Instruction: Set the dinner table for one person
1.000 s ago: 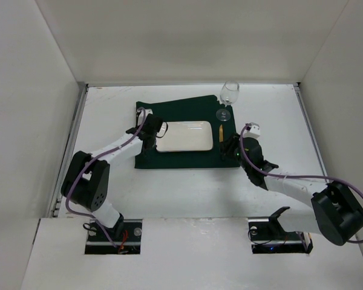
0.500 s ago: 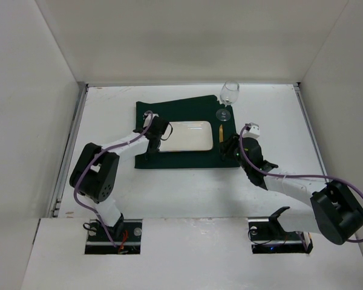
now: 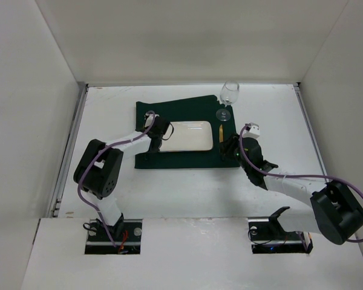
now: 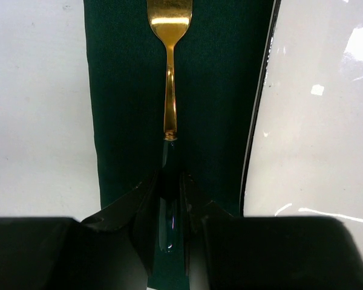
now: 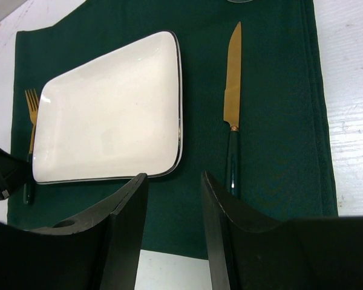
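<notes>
A gold fork [image 4: 169, 90] with a dark green handle lies along the left strip of the dark green placemat [image 3: 175, 109], beside the white rectangular plate [image 3: 184, 136]. My left gripper [image 4: 169, 175] is shut on the fork's handle, low over the mat [image 3: 154, 134]. The gold knife [image 5: 233, 90] with a dark handle lies right of the plate [image 5: 109, 133]. My right gripper [image 5: 174, 175] stands open over the mat's right edge with nothing between its fingers [image 3: 230, 148]. The dinner table [image 3: 109, 109] is white and matte.
A wine glass [image 3: 228, 96] stands upright at the mat's far right corner. White walls close the table in on three sides. Both arm bases sit at the near edge.
The left arm's elbow has swung to the right and its gripper has come down slightly with the fork. The right arm has not moved.
</notes>
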You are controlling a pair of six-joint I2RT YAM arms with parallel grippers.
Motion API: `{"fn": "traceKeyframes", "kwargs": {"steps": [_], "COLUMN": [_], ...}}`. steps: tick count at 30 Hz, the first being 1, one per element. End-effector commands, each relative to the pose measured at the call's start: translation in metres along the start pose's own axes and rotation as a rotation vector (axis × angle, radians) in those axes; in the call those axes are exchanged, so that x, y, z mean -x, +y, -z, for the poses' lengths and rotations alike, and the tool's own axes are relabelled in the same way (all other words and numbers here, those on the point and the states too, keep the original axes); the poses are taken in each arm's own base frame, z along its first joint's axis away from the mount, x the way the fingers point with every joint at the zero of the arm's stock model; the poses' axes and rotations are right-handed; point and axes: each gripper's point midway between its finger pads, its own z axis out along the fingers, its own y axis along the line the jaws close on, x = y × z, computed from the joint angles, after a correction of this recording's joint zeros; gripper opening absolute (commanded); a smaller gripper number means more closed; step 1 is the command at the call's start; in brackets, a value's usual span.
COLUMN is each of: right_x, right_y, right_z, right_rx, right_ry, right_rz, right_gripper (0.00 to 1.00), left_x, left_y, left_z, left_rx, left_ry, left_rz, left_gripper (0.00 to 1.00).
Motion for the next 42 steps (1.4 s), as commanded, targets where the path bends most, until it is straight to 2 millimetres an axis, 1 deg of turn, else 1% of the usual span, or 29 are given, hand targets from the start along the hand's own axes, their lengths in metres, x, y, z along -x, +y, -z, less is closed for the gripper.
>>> {"fn": "traceKeyframes", "kwargs": {"steps": [1,4,8,11,14,16,18,20,21,23,24,25,27,29,30,33,35,37,39,42], "right_x": [0.022,0.023,0.025,0.027,0.029,0.032,0.036,0.040,0.041,0.047,0.049,0.051,0.056,0.057,0.058,0.055,0.055,0.059,0.060,0.061], "right_y": [0.013,0.014,0.014,0.014,0.014,0.015,0.013,0.009,0.006,-0.002,-0.006,-0.010,-0.016,-0.020,-0.023,-0.028,-0.035,-0.043,-0.049,-0.048], "right_z": [-0.002,-0.002,0.000,0.001,0.003,0.006,0.009,0.012,0.013,0.016,0.017,0.018,0.019,0.020,0.019,0.017,0.016,0.019,0.020,0.020], "right_rx": [0.033,0.035,0.034,0.039,0.039,0.045,0.044,0.037,0.035,0.019,0.013,0.009,0.008,0.002,-0.006,-0.020,-0.037,-0.054,-0.062,-0.055], "right_ry": [-0.066,-0.068,-0.074,-0.082,-0.091,-0.101,-0.121,-0.138,-0.143,-0.165,-0.177,-0.184,-0.203,-0.217,-0.223,-0.219,-0.223,-0.242,-0.253,-0.256], "right_rz": [-0.020,-0.021,-0.022,-0.025,-0.029,-0.034,-0.046,-0.070,-0.085,-0.116,-0.132,-0.149,-0.180,-0.191,-0.194,-0.220,-0.234,-0.258,-0.283,-0.283], "right_gripper": [0.46,0.46,0.46,0.46,0.45,0.38,0.24,0.12,0.10,0.09,0.10,0.13,0.26,0.40,0.43,0.46,0.46,0.47,0.48,0.48], "left_x": [0.014,0.020,0.031,0.043,0.057,0.066,0.066,0.060,0.052,0.030,0.021,0.007,-0.019,-0.038,-0.048,-0.071,-0.079,-0.079,-0.073,-0.065], "left_y": [0.004,0.008,0.011,0.015,0.027,0.040,0.055,0.075,0.088,0.117,0.126,0.136,0.149,0.154,0.155,0.156,0.156,0.157,0.157,0.153], "left_z": [0.005,0.011,0.026,0.046,0.069,0.087,0.098,0.102,0.101,0.095,0.092,0.087,0.079,0.072,0.067,0.055,0.048,0.044,0.041,0.039], "left_rx": [0.021,0.030,0.011,-0.017,-0.059,-0.095,-0.115,-0.116,-0.106,-0.063,-0.047,-0.025,0.009,0.025,0.035,0.068,0.078,0.079,0.069,0.048], "left_ry": [-0.032,-0.058,-0.101,-0.158,-0.227,-0.301,-0.355,-0.390,-0.398,-0.403,-0.402,-0.391,-0.357,-0.316,-0.286,-0.207,-0.180,-0.179,-0.191,-0.213], "left_rz": [-0.004,0.013,0.056,0.119,0.247,0.372,0.484,0.604,0.680,0.840,0.882,0.921,0.968,1.001,1.019,1.045,1.063,1.084,1.091,1.096], "left_gripper": [0.17,0.26,0.32,0.34,0.34,0.34,0.34,0.35,0.35,0.36,0.37,0.37,0.39,0.41,0.42,0.44,0.44,0.44,0.44,0.44]}}
